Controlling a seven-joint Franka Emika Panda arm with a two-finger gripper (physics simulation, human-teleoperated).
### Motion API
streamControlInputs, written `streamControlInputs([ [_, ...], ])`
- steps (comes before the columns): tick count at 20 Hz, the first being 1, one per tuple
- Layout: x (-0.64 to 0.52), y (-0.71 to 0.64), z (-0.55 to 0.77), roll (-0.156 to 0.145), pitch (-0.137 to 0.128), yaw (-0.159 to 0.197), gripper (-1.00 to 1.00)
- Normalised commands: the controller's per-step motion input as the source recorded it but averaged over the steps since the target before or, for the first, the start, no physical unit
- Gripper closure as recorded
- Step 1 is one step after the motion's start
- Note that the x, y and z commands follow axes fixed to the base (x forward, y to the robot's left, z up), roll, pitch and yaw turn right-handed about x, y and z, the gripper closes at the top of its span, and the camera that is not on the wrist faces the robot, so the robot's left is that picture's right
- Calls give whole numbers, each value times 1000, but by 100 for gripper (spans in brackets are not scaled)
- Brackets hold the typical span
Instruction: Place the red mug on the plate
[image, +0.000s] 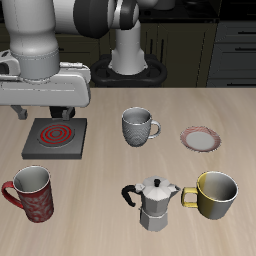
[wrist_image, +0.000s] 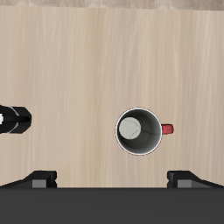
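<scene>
The red mug stands upright near the table's front edge, dark red with a pale mottled pattern. In the wrist view it shows from above, with a light grey inside and a red handle. The plate is a small saucer with a white centre and reddish-brown rim, across the table from the mug; it is out of the wrist view. My gripper is open and empty. It hangs high above the table, over the red mug.
A square grey burner with a red spiral lies behind the red mug. A grey-white mug stands mid-table. A metal moka pot and a yellow mug stand near the front edge. The pot's black part shows in the wrist view.
</scene>
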Motion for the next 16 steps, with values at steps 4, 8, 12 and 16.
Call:
streamControlInputs([
  [4,24,-154,-10,-3,-47,-41,-100],
  [8,34,-1,-100,-3,-20,-53,-100],
  [12,87,59,-286,-21,23,29,-100],
  [16,67,74,-292,12,31,31,-100],
])
